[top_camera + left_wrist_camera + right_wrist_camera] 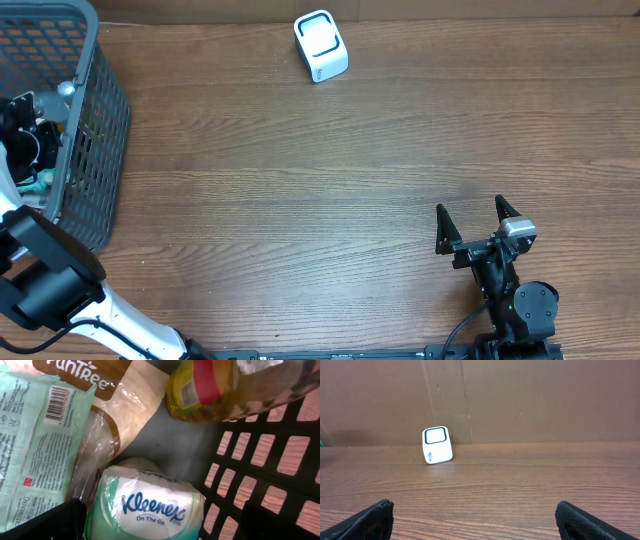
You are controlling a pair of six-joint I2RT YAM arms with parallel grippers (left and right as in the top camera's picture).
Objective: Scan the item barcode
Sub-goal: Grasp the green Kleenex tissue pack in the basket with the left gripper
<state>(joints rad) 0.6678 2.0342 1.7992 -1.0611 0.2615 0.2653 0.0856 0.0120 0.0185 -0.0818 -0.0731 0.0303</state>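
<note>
The left fingers (50,522) are spread wide and hold nothing; they hang inside the grey basket (95,120), directly over the Kleenex pack (150,505), which lies between them with its printed name running from one finger toward the other. This is probably the item to take, and the left arm is clearly the nearer one. The right fingers (443,225) are also released and empty, well apart above the desk (300,200), facing the white scanner (437,445). The left wrist view best shows the basket contents. The overhead view alone shows how far the scanner stands from the basket.
</note>
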